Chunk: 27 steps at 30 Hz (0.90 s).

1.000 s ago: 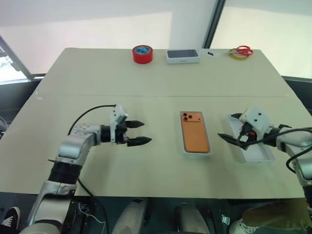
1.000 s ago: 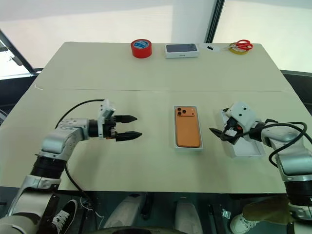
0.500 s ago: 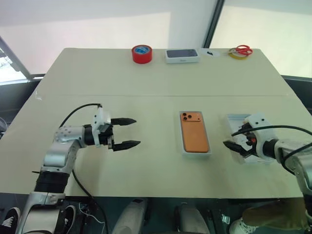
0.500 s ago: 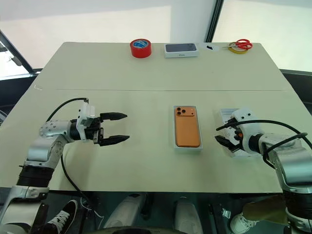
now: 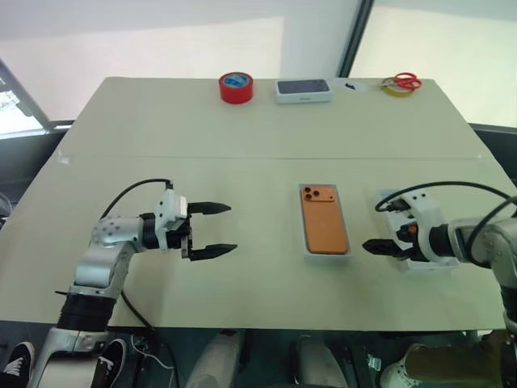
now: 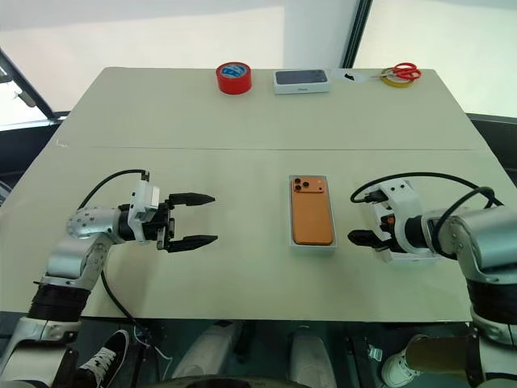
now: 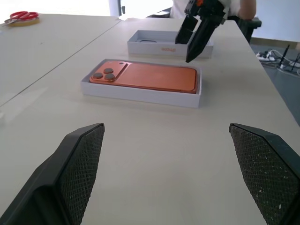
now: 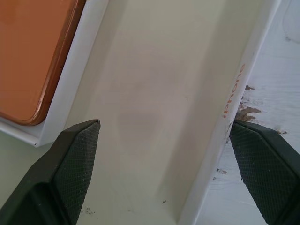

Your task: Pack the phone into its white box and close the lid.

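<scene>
The orange phone (image 5: 323, 220) lies back up, camera block at the far end, inside the white box (image 5: 305, 242) at mid table. Just right of it sits the lid (image 5: 389, 197), hollow side up. My right gripper (image 5: 386, 242) hangs open and tilted down over the lid's near left wall (image 8: 229, 117), one finger above the bare strip of table between box and lid, the other above the lid's inside. It holds nothing. Well left of the box, my left gripper (image 5: 233, 227) is open and level, pointing at the phone (image 7: 145, 77) from a distance.
Along the far edge stand a red tape roll (image 5: 235, 87), a closed white box with a dark top (image 5: 303, 90), and red-handled scissors (image 5: 401, 82) on a yellow ring. A seam (image 5: 161, 158) crosses the table.
My right gripper has tipped downward and drawn back a little over the lid's left wall. The left gripper has pulled back toward me, away from the box, and rolled. Both stay open.
</scene>
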Available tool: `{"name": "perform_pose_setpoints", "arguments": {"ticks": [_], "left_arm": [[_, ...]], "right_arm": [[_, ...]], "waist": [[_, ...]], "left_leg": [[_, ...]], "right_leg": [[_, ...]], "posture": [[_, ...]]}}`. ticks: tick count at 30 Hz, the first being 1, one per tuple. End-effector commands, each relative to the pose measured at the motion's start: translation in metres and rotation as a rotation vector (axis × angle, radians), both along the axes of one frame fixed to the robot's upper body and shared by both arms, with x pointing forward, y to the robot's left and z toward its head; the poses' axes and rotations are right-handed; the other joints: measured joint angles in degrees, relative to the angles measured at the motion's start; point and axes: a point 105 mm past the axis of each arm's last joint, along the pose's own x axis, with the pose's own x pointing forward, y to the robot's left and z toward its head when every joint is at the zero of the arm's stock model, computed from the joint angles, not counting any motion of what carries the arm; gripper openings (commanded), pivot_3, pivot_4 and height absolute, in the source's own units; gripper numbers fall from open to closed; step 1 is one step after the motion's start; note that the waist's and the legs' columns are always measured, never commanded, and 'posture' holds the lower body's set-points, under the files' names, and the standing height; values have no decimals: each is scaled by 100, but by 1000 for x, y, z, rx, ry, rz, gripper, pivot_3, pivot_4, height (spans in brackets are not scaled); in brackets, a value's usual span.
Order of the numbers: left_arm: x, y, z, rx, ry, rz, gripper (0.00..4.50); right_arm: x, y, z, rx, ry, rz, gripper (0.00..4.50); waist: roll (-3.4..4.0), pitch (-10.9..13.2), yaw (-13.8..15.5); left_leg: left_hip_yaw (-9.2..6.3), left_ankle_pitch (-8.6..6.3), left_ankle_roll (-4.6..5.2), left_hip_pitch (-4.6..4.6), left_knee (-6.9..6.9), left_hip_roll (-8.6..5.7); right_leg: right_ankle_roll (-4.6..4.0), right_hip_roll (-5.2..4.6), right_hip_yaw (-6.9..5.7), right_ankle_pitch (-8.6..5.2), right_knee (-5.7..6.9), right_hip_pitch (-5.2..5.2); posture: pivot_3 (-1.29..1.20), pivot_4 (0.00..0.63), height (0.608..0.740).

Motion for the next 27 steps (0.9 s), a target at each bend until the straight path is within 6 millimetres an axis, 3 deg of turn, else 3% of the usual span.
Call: {"name": "perform_pose_setpoints", "arguments": {"ticks": [1,6,7,8,12,14,18,22,27], "left_arm": [[-3,-3,6,-15,-28,3,4500],[-2,-5,8,-26,-38,25,4500],[-2,-5,8,-26,-37,26,4500],[-2,-5,7,-26,-24,24,4500],[1,-2,6,-28,-1,48,3210],[5,-2,7,-45,20,67,2132],[13,-2,9,-79,44,106,119],[19,-10,9,-115,66,125,52],[26,-18,13,-154,48,184,52]], "right_arm": [[3,1,5,-4,-2,3,2805],[5,-2,-11,-30,30,-46,199],[5,-2,-12,-33,29,-56,88],[6,-2,-13,-34,27,-63,88],[13,2,-9,-23,-13,-81,0],[25,2,4,-8,-82,-113,0],[56,18,48,97,-350,-89,0],[67,53,81,358,-515,-6,0],[50,105,103,720,-567,154,0]], "waist": [[0,0,0],[-5,-3,-4],[-8,-5,-9],[-11,-7,-16],[-18,-11,-54],[-20,-12,-109],[-6,-4,-148],[-6,-3,-117],[-7,-3,-103]], "left_leg": [[-1,0,0,1,0,0],[-2,0,0,1,2,1],[-1,0,0,1,3,1],[-2,0,0,3,5,1],[-2,0,0,16,7,3],[-2,0,0,19,7,3],[-2,1,0,16,5,3],[-3,10,5,12,0,3],[-5,15,2,12,3,1]], "right_leg": [[0,0,-1,0,2,1],[0,2,-1,0,5,0],[0,2,-1,0,5,1],[0,2,-1,0,5,2],[-19,5,-1,-7,6,17],[-19,5,-1,-7,6,21],[-1,6,3,3,7,10],[6,8,2,6,21,0],[6,9,3,6,41,-4]], "posture": [[0,150,736],[0,150,736],[0,150,736],[0,150,736],[0,150,736],[0,150,736],[0,150,736],[0,150,736],[0,150,736]]}}
